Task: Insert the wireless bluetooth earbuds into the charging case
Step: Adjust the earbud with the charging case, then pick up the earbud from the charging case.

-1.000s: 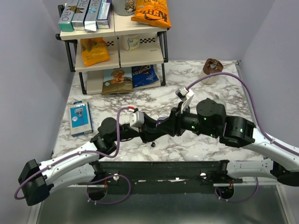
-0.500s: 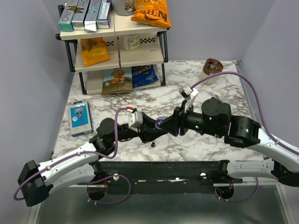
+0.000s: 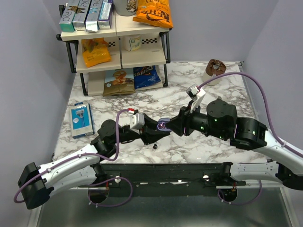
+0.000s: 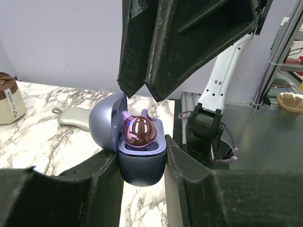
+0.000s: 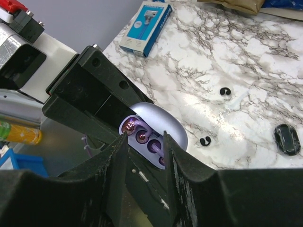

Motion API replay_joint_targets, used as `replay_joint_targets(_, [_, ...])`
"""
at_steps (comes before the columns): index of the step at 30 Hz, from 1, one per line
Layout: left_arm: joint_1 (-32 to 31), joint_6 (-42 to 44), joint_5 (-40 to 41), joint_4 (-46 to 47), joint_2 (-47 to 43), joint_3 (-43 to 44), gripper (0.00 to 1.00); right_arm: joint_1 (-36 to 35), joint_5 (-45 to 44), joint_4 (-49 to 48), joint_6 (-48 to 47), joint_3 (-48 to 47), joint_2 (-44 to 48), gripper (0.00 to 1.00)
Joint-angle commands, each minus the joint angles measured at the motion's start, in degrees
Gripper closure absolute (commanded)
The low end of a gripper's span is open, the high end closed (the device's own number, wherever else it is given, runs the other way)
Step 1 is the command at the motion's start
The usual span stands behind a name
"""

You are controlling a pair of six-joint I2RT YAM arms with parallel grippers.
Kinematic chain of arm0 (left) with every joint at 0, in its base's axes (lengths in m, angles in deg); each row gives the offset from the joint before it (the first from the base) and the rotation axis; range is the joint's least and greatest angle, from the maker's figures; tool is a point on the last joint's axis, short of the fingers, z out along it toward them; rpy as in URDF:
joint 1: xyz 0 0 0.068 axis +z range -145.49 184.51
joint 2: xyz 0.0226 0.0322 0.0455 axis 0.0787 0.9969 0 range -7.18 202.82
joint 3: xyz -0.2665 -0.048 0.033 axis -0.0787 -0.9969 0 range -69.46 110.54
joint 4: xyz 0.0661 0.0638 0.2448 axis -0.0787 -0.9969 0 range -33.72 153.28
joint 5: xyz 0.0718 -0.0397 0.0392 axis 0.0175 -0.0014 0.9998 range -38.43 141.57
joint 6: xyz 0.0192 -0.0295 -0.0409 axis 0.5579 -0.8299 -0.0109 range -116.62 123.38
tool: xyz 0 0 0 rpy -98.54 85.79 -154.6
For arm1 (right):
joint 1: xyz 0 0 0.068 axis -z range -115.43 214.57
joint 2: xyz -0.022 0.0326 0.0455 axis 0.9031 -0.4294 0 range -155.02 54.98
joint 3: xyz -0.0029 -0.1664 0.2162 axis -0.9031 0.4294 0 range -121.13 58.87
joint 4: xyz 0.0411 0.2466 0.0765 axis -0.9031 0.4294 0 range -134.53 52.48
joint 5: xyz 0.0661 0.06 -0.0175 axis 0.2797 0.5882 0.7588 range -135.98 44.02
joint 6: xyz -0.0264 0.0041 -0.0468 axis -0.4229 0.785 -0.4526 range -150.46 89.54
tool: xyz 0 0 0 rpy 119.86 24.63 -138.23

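Note:
My left gripper (image 3: 158,131) is shut on the lilac charging case (image 3: 164,126) and holds it above the table with its lid open. In the left wrist view the case (image 4: 141,163) sits between my fingers, and one glossy dark earbud (image 4: 138,131) rests in a well. My right gripper (image 3: 173,126) is open and empty just right of and above the case. Its fingers (image 4: 189,42) hang over the case. In the right wrist view the case (image 5: 163,118) and the seated earbud (image 5: 128,126) show between my fingers. A second earbud sits in the other wells. A tiny black piece lies on the table below.
A blue razor box (image 3: 80,120) lies at the left. A shelf rack (image 3: 116,42) with snack bags stands at the back left. A brown-topped cup (image 3: 215,68) is at the back right. Small black C-shaped bits (image 5: 225,91) and a black oval piece (image 5: 287,139) lie on the marble.
My right gripper has drawn back slightly to the right, so the lilac case now shows between the two grippers. The left arm has stayed put.

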Motion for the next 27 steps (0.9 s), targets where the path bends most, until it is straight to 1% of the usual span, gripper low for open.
replay_joint_targets(1, [-0.16, 0.2, -2.17, 2.83, -0.32, 0.2, 1.0, 0.03, 0.1, 0.16, 0.23, 0.1, -1.15, 0.56])
replay_joint_targets(6, [-0.16, 0.29, -2.17, 2.48, -0.58, 0.02, 1.0, 0.03, 2.48, -1.08, -1.27, 0.46, -0.98, 0.58])
replay_joint_targets(10, [-0.16, -0.06, -3.13, 2.48, -0.58, 0.37, 1.0, 0.03, 4.23, 0.58, -3.02, -0.25, -2.38, 0.61])
replay_joint_targets(13, [-0.16, -0.59, -5.67, 3.18, -0.41, 0.46, 1.0, 0.03, 4.5, 1.38, -4.17, -0.25, -3.17, 0.6])
replay_joint_targets(21, [-0.16, -4.28, -11.39, 6.96, -0.49, -0.06, 1.0, 0.03, 3.45, 2.26, -6.1, 0.1, -2.3, 0.55])
replay_joint_targets(25, [-0.16, -5.51, -13.23, 9.24, -0.23, -0.59, 1.0, 0.03, 2.39, 1.91, -6.02, 0.54, -1.59, 0.55])
replay_joint_targets(27, [-0.16, -6.04, -13.76, 11.08, -0.06, -0.94, 1.0, 0.11, 1.86, 1.56, -5.93, 0.89, -1.07, 0.56])
